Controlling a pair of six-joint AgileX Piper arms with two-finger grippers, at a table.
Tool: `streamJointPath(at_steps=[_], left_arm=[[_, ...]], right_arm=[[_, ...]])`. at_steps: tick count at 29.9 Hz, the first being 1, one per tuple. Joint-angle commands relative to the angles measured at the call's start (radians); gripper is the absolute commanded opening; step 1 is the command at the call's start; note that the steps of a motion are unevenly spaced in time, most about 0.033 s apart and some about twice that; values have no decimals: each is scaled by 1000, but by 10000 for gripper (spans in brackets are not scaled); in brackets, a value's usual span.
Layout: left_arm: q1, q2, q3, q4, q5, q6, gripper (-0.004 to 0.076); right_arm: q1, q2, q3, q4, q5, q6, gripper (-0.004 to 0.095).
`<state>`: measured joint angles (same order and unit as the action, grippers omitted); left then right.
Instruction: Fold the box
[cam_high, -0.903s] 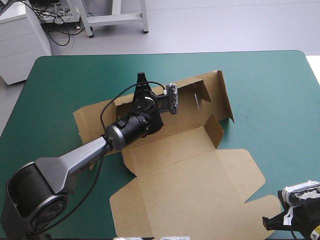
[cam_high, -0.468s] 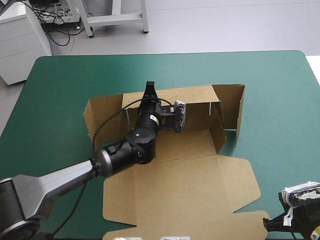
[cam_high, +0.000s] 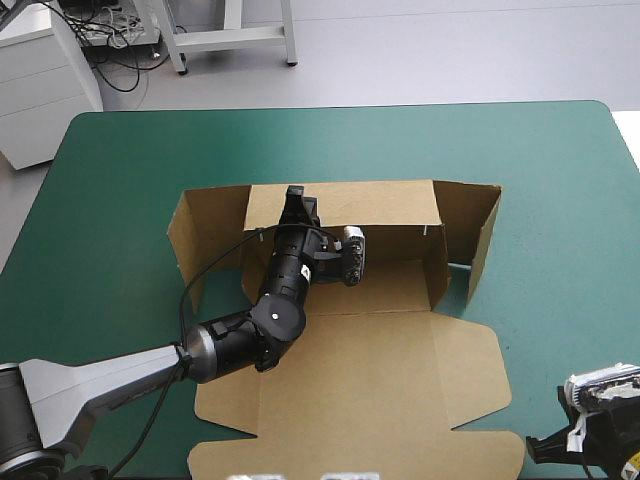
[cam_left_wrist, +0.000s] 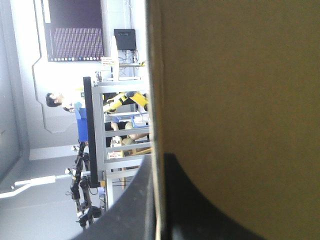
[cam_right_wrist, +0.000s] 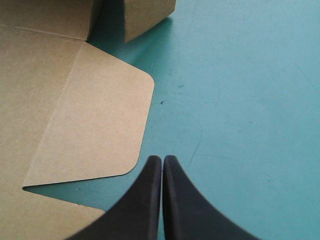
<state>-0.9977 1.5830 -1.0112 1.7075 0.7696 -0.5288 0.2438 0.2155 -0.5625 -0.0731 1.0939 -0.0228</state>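
The brown box (cam_high: 380, 370) lies in the middle of the teal-green cover, its far wall (cam_high: 380, 205) and both side flaps standing, its lid flat toward the near edge. My left gripper (cam_high: 296, 195) reaches over the box floor and is shut on the top edge of the far wall. In the left wrist view the board (cam_left_wrist: 235, 85) runs between the black fingers of that left gripper (cam_left_wrist: 156, 170). My right gripper (cam_high: 535, 448) rests shut at the near right corner, just off the lid. In its own view the right gripper (cam_right_wrist: 162, 160) points past a rounded lid flap (cam_right_wrist: 95, 125).
Bare teal-green cover (cam_high: 560, 200) lies right of the box, with more along the far edge and at the left (cam_high: 100, 200). A white cabinet (cam_high: 40, 80) stands beyond the far left corner.
The far wall has risen from slanted to upright. The box has turned square to the table and slid nearer, with my left gripper on the wall. The right arm has stayed put.
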Motion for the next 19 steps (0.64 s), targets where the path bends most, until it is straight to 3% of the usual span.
streamJointPath(at_steps=[1, 4, 7, 15, 19], left_arm=[[-16, -33, -18, 84, 85, -72, -32], [-36, -33, -18, 84, 110, -59, -32], [-61, -33, -18, 84, 125, -39, -32], [-76, -33, -18, 84, 138, -39, -32], [-76, -33, -18, 84, 159, -39, -32]], right_arm=[[-7, 13, -24, -5, -54, 2, -4], [-7, 13, -24, -2, -54, 2, 12], [-7, 13, -24, 3, -48, 2, 88], [-7, 13, -24, 24, -55, 52, 536], [-7, 21, -24, 15, -139, 153, 706]])
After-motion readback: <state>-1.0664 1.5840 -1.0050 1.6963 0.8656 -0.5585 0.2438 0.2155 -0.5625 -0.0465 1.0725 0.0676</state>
